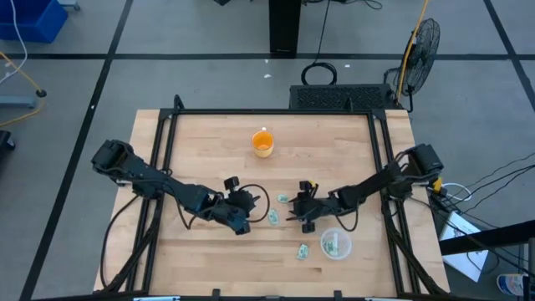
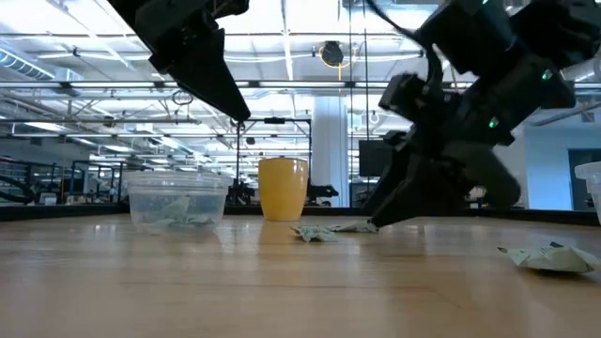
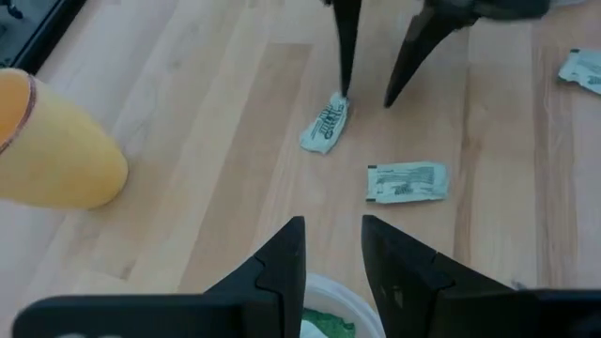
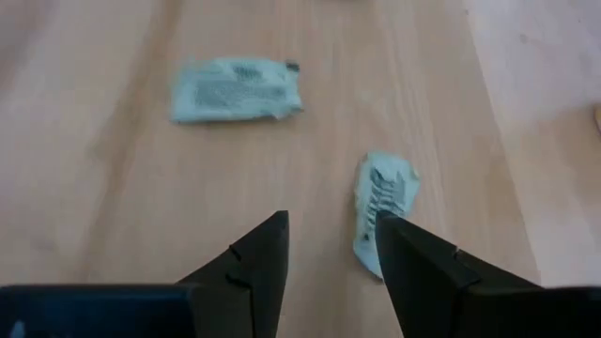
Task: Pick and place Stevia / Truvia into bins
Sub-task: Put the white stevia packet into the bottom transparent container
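Several pale green packets lie flat on the wood: a crumpled one [image 1: 283, 198] [image 3: 326, 124] [image 4: 383, 208], a flat one [image 1: 273, 216] [image 3: 406, 180] [image 4: 235, 89], and one near the front [image 1: 303, 250] [image 2: 549, 255]. My right gripper [image 1: 290, 205] [image 4: 331, 223] is open and down at the table by the crumpled packet. My left gripper [image 1: 253, 206] [image 3: 333, 233] is open and hovers over a clear bin [image 3: 329, 305] [image 2: 177, 202] that holds packets. The second clear bin [image 1: 335, 243], also holding packets, stands near the front right. My right gripper comes down slanting from the table's right side. One fingertip [image 3: 344, 89] meets the crumpled packet at its end [image 3: 333, 105]. The other finger [image 3: 399, 80] stands apart over bare wood. The packet lies on the table.
An orange cup [image 1: 262, 143] [image 2: 283, 188] [image 3: 56, 141] stands upright toward the far middle of the table. Black frame rails [image 1: 163, 150] run along the left and right sides. Bare wood lies between the packets and the near edge.
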